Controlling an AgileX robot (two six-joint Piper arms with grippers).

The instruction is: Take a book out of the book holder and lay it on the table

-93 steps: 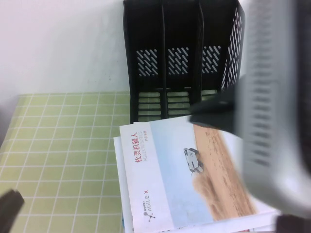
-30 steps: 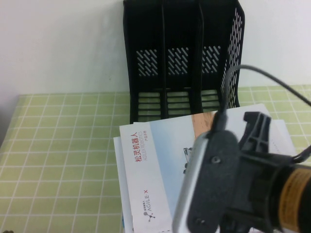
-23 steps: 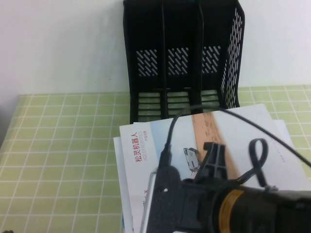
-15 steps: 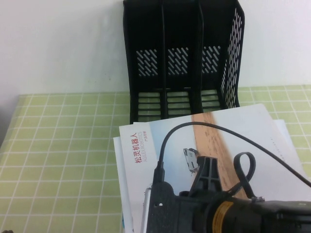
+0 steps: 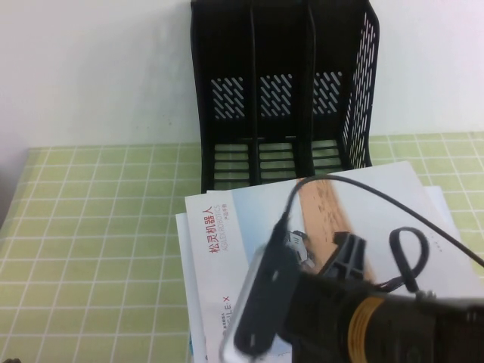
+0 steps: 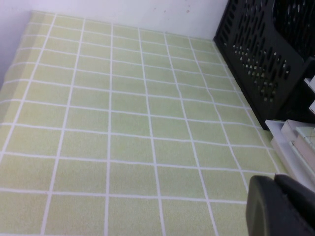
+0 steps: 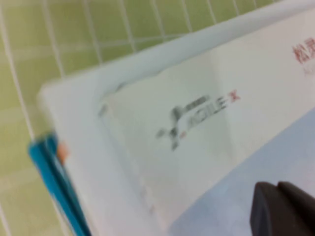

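Note:
The book (image 5: 227, 227) lies flat on the table (image 5: 98, 219), cover up with its red title and pale sky, on top of other brochures in front of the book holder (image 5: 280, 91). All three compartments of the holder look empty. My right arm (image 5: 340, 318) fills the near right and hides the book's lower part. The right gripper (image 7: 275, 191) hovers shut over the book's (image 7: 206, 108) white logo band, holding nothing. Away to the left of the holder (image 6: 266, 54), my left gripper (image 6: 273, 184) is shut and empty above the green tiles (image 6: 123, 123).
Under the book lie white brochures (image 7: 74, 98) and one with a blue edge (image 7: 51, 179). This stack's corner (image 6: 295, 142) shows beside the holder. A white wall stands behind the holder. Bare tiles spread to the left of the stack.
My right arm has come down lower over the book. The book and the holder have not moved.

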